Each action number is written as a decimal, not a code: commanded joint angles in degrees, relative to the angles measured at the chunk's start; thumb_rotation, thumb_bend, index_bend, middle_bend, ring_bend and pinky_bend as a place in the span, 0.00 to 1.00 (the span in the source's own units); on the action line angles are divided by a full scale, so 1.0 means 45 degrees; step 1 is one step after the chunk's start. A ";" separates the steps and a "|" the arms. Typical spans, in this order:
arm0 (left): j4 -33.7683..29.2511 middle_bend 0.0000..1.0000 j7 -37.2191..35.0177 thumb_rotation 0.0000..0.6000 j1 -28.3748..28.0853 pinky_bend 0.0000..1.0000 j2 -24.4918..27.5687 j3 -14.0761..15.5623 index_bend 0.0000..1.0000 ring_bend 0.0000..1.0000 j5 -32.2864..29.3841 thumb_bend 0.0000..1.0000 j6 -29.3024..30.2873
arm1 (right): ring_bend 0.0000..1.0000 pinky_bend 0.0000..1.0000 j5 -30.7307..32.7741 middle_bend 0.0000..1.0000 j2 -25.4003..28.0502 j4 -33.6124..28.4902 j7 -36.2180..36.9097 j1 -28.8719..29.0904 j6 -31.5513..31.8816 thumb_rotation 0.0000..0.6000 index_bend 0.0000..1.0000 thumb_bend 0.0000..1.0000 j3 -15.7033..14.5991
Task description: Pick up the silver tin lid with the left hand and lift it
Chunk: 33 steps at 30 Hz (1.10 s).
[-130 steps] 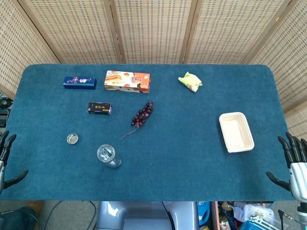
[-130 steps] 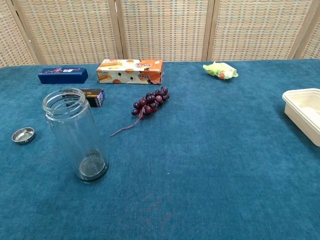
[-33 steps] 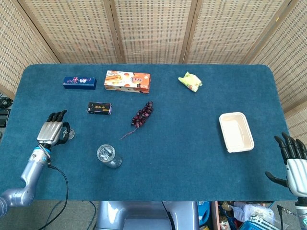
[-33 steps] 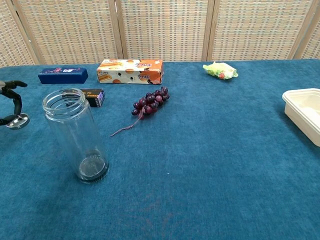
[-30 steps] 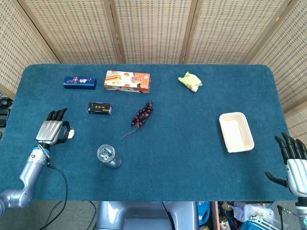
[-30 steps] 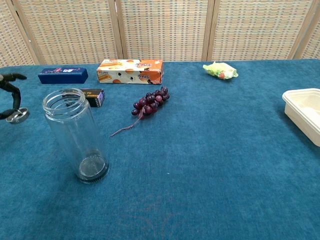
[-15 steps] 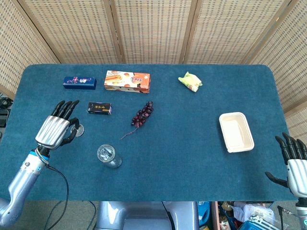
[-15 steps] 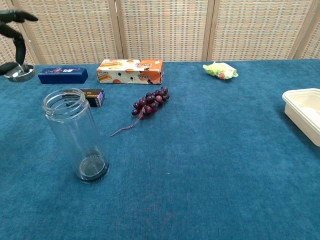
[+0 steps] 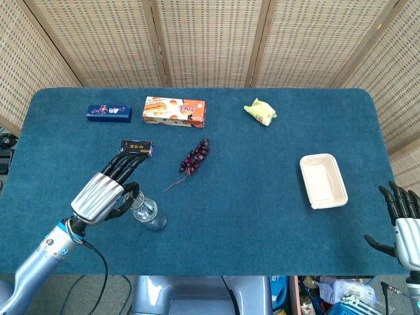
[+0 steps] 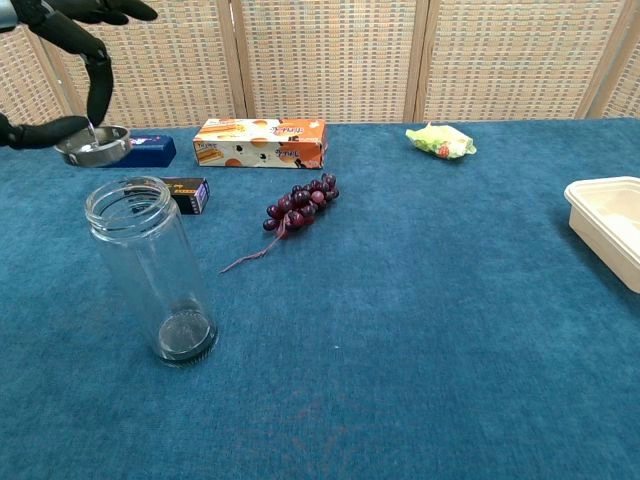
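Observation:
The silver tin lid [image 10: 93, 146] is up in the air, pinched between the thumb and a finger of my left hand [image 10: 62, 70]. In the chest view it hangs just above and left of the clear glass jar [image 10: 152, 268]. In the head view my left hand [image 9: 105, 191] shows the lid between thumb and finger and sits right beside the jar [image 9: 148, 213]. My right hand [image 9: 405, 226] is at the table's front right corner, fingers spread, holding nothing.
A dark blue box [image 9: 109, 113], an orange snack box [image 9: 174, 111] and a small black box [image 9: 136, 147] lie at the back left. Purple grapes [image 9: 195, 156] lie mid-table. A green packet [image 9: 260, 111] and a white tray [image 9: 323, 180] are to the right.
My left hand has risen from the table with the lid and moved right, toward the jar. The right hand has stayed put.

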 commanded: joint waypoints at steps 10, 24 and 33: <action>0.0317 0.00 0.0144 1.00 -0.0056 0.00 -0.0635 0.0381 0.59 0.00 0.0240 0.48 -0.0199 | 0.00 0.00 0.0037 0.00 0.0066 0.0004 0.0203 -0.0010 0.0017 1.00 0.07 0.00 0.0039; 0.0872 0.00 0.0029 1.00 -0.0158 0.00 -0.1102 0.0447 0.59 0.00 -0.0164 0.48 -0.0424 | 0.00 0.00 -0.0022 0.00 0.0200 0.0000 0.0523 -0.0083 0.0132 1.00 0.07 0.00 0.0039; 0.1010 0.00 -0.0065 1.00 -0.0219 0.00 -0.1109 0.0495 0.00 0.00 -0.0175 0.41 -0.0491 | 0.00 0.00 -0.0007 0.00 0.0226 -0.0009 0.0556 -0.0087 0.0130 1.00 0.07 0.00 0.0050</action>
